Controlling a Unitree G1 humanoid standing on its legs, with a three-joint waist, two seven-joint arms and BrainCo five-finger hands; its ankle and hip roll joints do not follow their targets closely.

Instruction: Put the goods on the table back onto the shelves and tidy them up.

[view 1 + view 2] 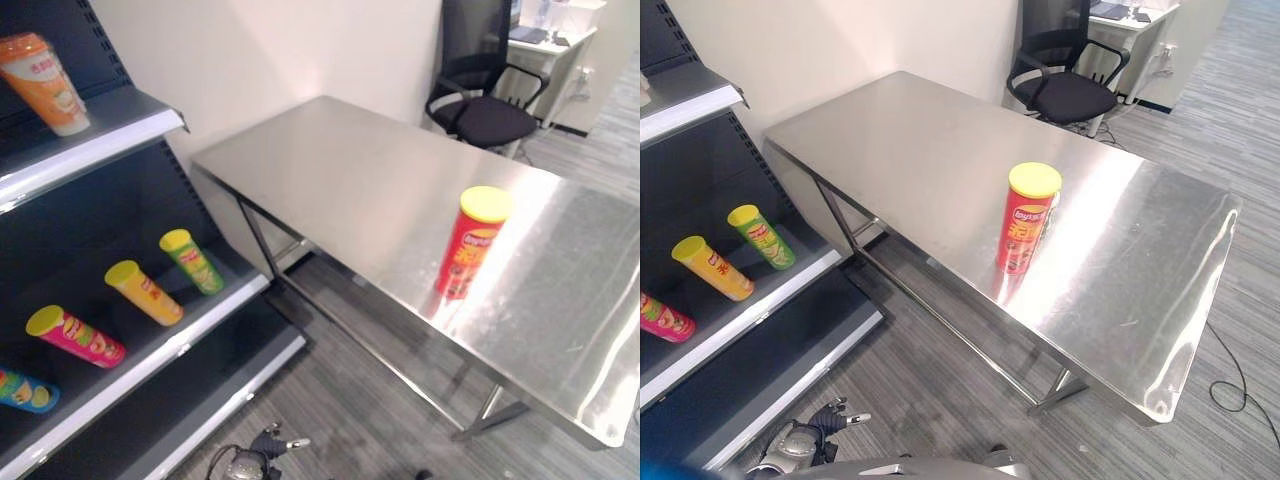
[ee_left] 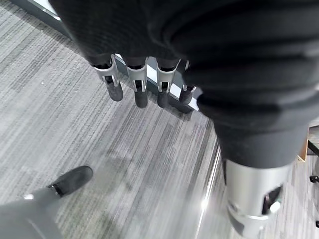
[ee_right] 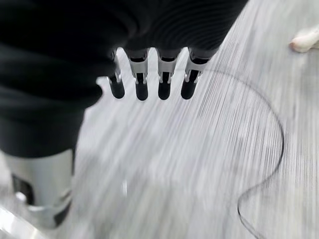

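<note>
A steel desk [image 1: 340, 180] stood on grey carpet beside a dark shelf unit [image 1: 150, 340], an office chair [image 1: 485, 90] behind it. One red can with a yellow lid [image 1: 470, 243] stood upright on the desk. Green [image 1: 191, 261], yellow [image 1: 144, 292] and pink [image 1: 76, 336] cans stood on the shelf. Left hand [image 2: 139, 82] and right hand [image 3: 149, 79] hung over the floor, fingers relaxed, holding nothing.

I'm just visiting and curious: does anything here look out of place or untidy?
Yes. One red chip can with a yellow lid stands alone on the steel table instead of the shelf. On that shelf, the green, yellow and pink cans stand upright in a row.
</note>
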